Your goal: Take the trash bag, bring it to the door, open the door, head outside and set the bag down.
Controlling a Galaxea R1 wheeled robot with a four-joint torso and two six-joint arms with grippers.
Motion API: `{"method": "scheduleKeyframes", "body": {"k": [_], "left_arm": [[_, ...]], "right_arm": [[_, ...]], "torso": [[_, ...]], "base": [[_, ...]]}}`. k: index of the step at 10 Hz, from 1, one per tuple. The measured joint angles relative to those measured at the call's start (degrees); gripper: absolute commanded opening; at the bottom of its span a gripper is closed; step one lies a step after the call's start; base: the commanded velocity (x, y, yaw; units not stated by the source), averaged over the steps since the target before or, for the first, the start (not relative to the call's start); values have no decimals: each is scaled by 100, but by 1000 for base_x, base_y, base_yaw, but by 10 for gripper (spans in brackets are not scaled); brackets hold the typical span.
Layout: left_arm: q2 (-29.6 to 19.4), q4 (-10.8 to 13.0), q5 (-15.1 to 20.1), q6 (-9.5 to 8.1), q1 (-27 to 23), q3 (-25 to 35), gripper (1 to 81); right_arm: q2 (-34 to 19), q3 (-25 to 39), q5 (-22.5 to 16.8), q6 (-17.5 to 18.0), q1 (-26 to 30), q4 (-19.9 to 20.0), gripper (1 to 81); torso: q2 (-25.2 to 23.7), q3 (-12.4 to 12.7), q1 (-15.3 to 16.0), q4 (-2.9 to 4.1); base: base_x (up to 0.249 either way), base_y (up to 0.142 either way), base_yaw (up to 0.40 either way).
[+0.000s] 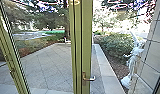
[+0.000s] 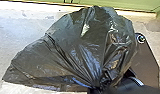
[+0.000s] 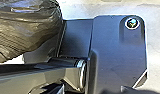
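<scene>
The left gripper (image 2: pixel 93 90) clenches the gathered neck (image 2: pixel 97 81) of the black trash bag (image 2: pixel 76 45) near the green-framed glass door (image 1: pixel 87 40), where driving too close could snag the plastic; I cannot tell how the right gripper (image 3: pixel 92 90) stands.

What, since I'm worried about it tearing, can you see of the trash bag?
The trash bag looks like thin, glossy black plastic, bulging, with light glinting off its creases. Its folds converge on a gathered neck. It partly covers the robot's dark base plate in view, with pale floor behind; whether it touches either is unclear. No tear stands out.
</scene>
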Motion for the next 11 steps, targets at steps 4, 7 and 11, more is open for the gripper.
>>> {"method": "scheduleKeyframes", "body": {"k": [4,7,11], "left_arm": [[0,0,-2,0,5,0,10],[0,0,-2,5,5,-2,10],[0,0,-5,7,7,-2,10]], "right_arm": [[1,-2,27,5,-4,2,811],[1,-4,35,7,-20,5,811],[1,-4,30,7,-17,2,811]], "torso": [[0,0,0,0],[0,0,0,0],[0,0,0,0]], "base": [[0,0,286],[0,0,290],[0,0,287]]}}
